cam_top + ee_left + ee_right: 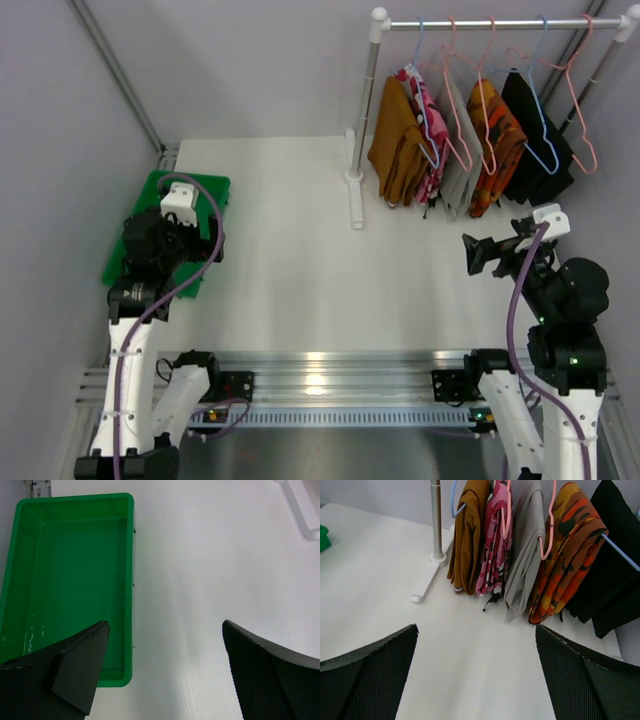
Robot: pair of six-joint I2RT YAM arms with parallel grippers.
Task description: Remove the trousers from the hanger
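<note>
Hanging on the rack (377, 60) far rt, mustard-brown trousers (467, 535) partly hide pink floral trousers (496, 540); hanger hooks cut off in wrist view. Grey garment (527, 555), orange camo garment (567, 550), black garment (615, 570) alongside. L gripper (164, 624) by green bin (70, 580), R gripper (476, 627) well short of rack: both spread wide, empty.

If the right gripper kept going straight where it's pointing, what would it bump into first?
Probably the pink floral trousers or the grey garment hanging beside them. The right gripper seems tilted downward though, so the table might come first.
</note>
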